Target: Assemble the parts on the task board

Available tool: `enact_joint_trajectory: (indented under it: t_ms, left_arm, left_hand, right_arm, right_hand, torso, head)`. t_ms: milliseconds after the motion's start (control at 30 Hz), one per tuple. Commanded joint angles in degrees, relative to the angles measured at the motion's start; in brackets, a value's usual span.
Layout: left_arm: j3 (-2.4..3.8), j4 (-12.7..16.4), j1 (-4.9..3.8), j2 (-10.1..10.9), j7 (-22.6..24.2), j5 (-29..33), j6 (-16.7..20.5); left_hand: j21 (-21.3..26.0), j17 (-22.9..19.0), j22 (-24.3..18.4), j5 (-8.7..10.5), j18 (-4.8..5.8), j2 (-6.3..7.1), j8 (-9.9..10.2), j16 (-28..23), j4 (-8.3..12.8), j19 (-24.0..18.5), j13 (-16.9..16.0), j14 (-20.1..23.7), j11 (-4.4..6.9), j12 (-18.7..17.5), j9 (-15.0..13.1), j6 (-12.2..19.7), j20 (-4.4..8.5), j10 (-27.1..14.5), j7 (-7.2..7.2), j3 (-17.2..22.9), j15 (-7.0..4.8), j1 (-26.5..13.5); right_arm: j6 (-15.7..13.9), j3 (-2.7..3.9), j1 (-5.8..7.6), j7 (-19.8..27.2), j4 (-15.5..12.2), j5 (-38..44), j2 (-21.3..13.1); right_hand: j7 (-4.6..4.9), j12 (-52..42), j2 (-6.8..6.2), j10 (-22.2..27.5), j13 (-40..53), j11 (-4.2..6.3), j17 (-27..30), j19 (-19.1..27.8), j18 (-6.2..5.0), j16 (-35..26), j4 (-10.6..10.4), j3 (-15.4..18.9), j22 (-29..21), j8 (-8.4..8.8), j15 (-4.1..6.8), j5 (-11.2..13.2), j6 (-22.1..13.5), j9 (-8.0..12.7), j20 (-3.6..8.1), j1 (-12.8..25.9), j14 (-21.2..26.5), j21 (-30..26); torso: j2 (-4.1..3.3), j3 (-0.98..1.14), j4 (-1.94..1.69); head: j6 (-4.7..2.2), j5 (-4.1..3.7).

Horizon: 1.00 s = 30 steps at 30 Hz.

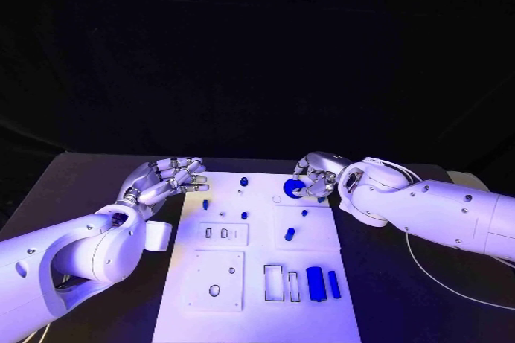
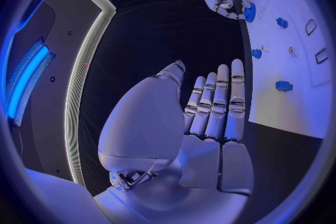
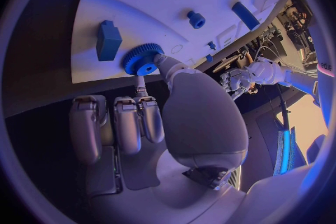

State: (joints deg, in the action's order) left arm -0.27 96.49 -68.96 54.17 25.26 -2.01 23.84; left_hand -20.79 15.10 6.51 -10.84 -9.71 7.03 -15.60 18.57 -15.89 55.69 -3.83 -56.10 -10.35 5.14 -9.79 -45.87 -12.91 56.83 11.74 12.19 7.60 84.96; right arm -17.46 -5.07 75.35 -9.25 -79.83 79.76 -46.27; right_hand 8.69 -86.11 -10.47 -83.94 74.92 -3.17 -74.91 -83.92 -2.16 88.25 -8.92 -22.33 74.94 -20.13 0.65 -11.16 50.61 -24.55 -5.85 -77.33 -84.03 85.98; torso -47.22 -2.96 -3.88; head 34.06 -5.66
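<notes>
The white task board (image 1: 257, 313) lies in the middle of the black table. At its far right corner my right hand (image 1: 318, 178) pinches a blue gear (image 1: 292, 187) between thumb and a finger. The right wrist view shows that gear (image 3: 142, 59) at the board's edge with both fingertips on its rim, and a blue block (image 3: 108, 40) beside it. My left hand (image 1: 172, 178) hovers at the board's far left edge, fingers straight and holding nothing. From the left wrist, the left hand (image 2: 213, 112) is flat beside the board (image 2: 294, 89).
Several small blue parts sit on the board: a peg (image 1: 243, 181) at the far middle, an oblong (image 1: 289, 233) at the centre right, and a large cylinder (image 1: 315, 283) with a thinner bar (image 1: 334, 283) near the front right. A white cable (image 1: 429, 280) lies on the table at the right.
</notes>
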Motion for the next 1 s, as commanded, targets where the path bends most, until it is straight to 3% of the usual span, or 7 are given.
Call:
enact_joint_trajectory:
  t_ms: [33,500,833,1000]
  left_arm:
    - [0.05,0.07,-0.06,-0.06,0.25,-0.23,-1.06]
    - [0.04,-0.07,-0.06,-0.08,0.16,-0.23,-1.04]
    - [0.04,-0.10,-0.06,-0.17,0.13,-0.23,-1.06]
    - [0.04,-0.06,-0.06,-0.24,0.12,-0.23,-1.10]
  left_hand:
    - [-0.24,0.05,-0.05,0.27,-0.74,0.34,0.13,-0.32,-0.04,0.43,-0.01,0.37,-0.10,-0.40,0.09,0.23,0.03,-0.26,1.60,0.39,-0.05,-0.38]
    - [-0.24,0.05,-0.05,0.27,-0.74,0.34,0.13,-0.32,-0.04,0.43,-0.01,0.37,-0.10,-0.40,0.09,0.23,0.03,-0.26,1.60,0.39,-0.05,-0.38]
    - [-0.24,0.05,-0.05,0.27,-0.74,0.34,0.13,-0.32,-0.04,0.43,-0.01,0.37,-0.10,-0.40,0.09,0.23,0.03,-0.26,1.60,0.39,-0.05,-0.38]
    - [-0.24,0.05,-0.05,0.27,-0.74,0.34,0.13,-0.32,-0.04,0.43,-0.01,0.37,-0.10,-0.40,0.09,0.23,0.03,-0.26,1.60,0.39,-0.05,-0.38]
  right_arm:
    - [0.57,-0.35,-0.48,0.08,-0.27,2.99,-0.13]
    - [-8.70,-0.26,-0.32,1.27,-3.72,7.62,-0.49]
    - [-11.21,-0.05,0.52,-0.71,-8.67,14.47,0.67]
    - [-11.40,-0.05,0.64,-1.62,-8.78,16.40,3.25]
  right_hand:
    - [-1.45,-0.48,0.91,-3.04,11.44,0.50,-9.69,-3.01,0.92,0.41,0.63,-1.74,10.50,-0.45,0.51,-0.14,2.42,-0.40,0.68,-1.38,-4.92,0.54]
    - [-1.97,-1.44,0.28,-3.92,12.47,0.98,-10.22,-4.35,1.46,0.54,1.14,-4.19,12.52,-0.35,0.97,-1.17,3.99,-0.61,1.17,0.17,-5.03,2.05]
    - [-2.05,-1.63,-0.08,-4.10,12.67,1.05,-10.55,-5.00,1.72,0.63,1.12,-4.46,13.47,-0.28,1.03,-1.12,4.20,-0.67,1.24,0.78,-5.10,2.79]
    - [-2.09,-1.62,-0.08,-4.10,12.66,1.08,-10.57,-5.16,1.79,0.64,1.11,-4.60,13.70,-0.26,1.05,-1.06,4.27,-0.69,1.27,0.92,-5.10,2.97]
  torso:
    - [0.00,0.00,-0.08]
    - [-0.01,-0.01,0.04]
    - [0.02,-0.06,-0.03]
    - [0.00,-0.08,-0.08]
  head:
    - [0.04,-0.04]
    - [-0.31,0.15]
    - [-0.50,0.41]
    - [-0.56,0.46]
